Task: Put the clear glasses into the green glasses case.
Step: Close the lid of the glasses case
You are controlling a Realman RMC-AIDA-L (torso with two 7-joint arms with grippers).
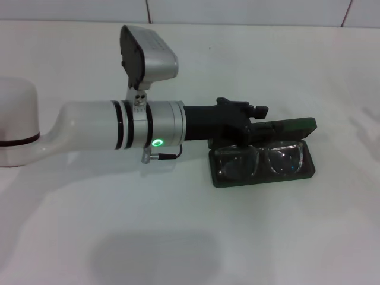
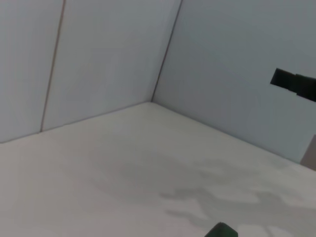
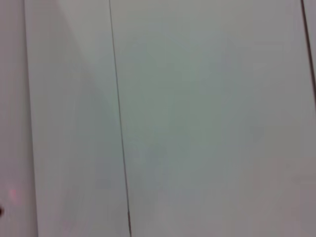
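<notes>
Lying in the open green glasses case (image 1: 263,173) on the white bench (image 1: 249,237), the clear glasses (image 1: 261,159) face up against the dark lining. Behind them the raised lid is partly covered by the left hand (image 1: 252,117), reaching in over the case's rear edge; its fingers are partly apart. The right hand is out of sight.

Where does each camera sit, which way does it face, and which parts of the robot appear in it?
Head view: looks down at the white table; left arm reaches over the open dark green glasses case holding the transparent clear glasses.
Left wrist view: faces the table and wall; a black gripper part at the edge.
Right wrist view: only white panels.
Shared: head and left wrist both show the case.
</notes>
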